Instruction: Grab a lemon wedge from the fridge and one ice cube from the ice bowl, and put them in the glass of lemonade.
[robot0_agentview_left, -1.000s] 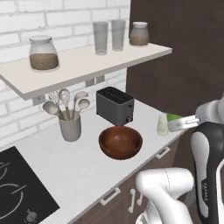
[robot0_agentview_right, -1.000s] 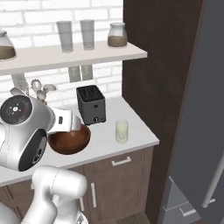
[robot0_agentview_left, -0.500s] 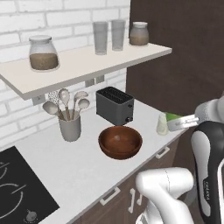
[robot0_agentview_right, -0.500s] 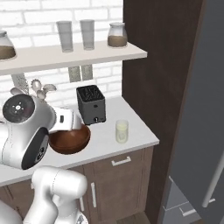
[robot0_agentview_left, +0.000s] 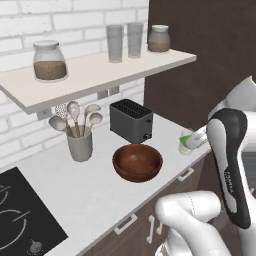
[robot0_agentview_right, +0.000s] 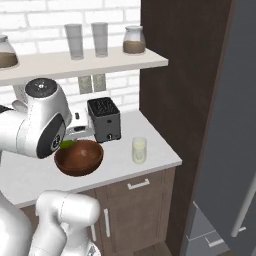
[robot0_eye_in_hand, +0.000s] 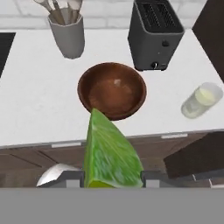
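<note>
My gripper (robot0_eye_in_hand: 113, 178) is shut on the lemon wedge (robot0_eye_in_hand: 111, 151), a green-yellow slice that stands up between the fingers. It hangs in front of the counter's edge, above the cabinet fronts. Just beyond it sits the ice bowl (robot0_eye_in_hand: 112, 89), reddish-brown wood, with a small pale ice cube (robot0_eye_in_hand: 116, 82) inside. The glass of lemonade (robot0_eye_in_hand: 201, 100) stands to the bowl's right, near the counter's front edge. From the base, the ice bowl (robot0_agentview_left: 137, 162) and glass of lemonade (robot0_agentview_left: 185, 146) sit side by side; the wedge (robot0_agentview_right: 66, 145) peeks out beside the arm. The grey fridge (robot0_agentview_right: 225, 150) stands at the far right.
A black toaster (robot0_eye_in_hand: 155, 35) stands behind the bowl, and a grey utensil cup (robot0_eye_in_hand: 67, 37) with spoons to its left. A shelf (robot0_agentview_left: 100, 70) above carries jars and tall glasses. A black cooktop (robot0_agentview_left: 20, 220) lies at the far left. Dark cabinet wall (robot0_agentview_right: 185, 75) borders the counter's right end.
The arm has shifted a little to the right over the counter's front, still holding the wedge. Bowl, glass and toaster have stayed put.
</note>
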